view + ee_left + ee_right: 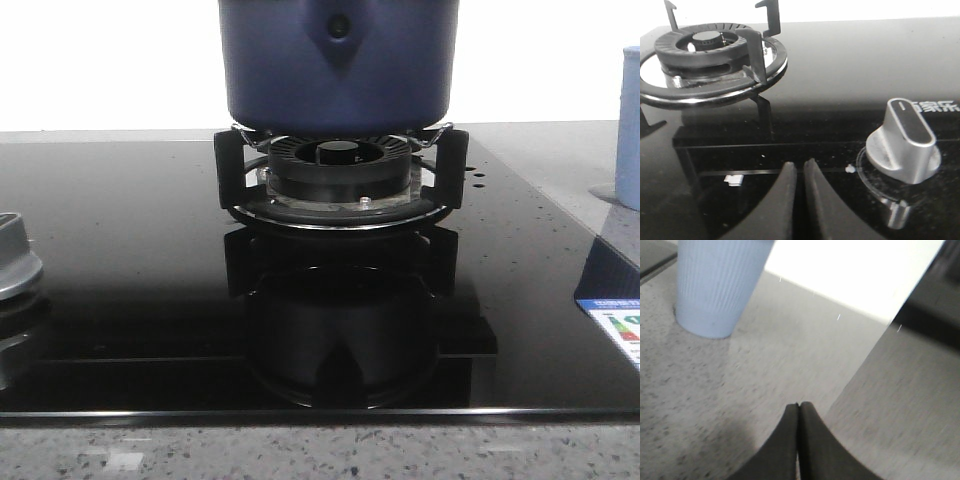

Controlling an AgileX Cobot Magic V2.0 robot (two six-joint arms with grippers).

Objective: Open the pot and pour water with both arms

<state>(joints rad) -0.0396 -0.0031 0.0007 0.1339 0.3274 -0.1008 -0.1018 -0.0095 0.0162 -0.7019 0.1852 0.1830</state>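
Observation:
The dark navy-blue pot (340,60) stands on the black burner grate (340,180) at the back centre of the front view. Its pointed handle bracket with one rivet faces the camera, and its top is cut off by the frame. Neither gripper shows in the front view. My left gripper (800,164) is shut and empty, low over the black glass hob, with a silver knob (905,142) beside it. My right gripper (799,404) is shut and empty over the grey speckled counter. The pot shows in neither wrist view.
A pale blue ribbed cup (628,120) stands on the counter at the right, also in the right wrist view (717,285). An empty burner with grate (705,55) lies ahead of the left gripper. A silver knob (15,260) sits at the left edge, an energy label (615,325) at the right.

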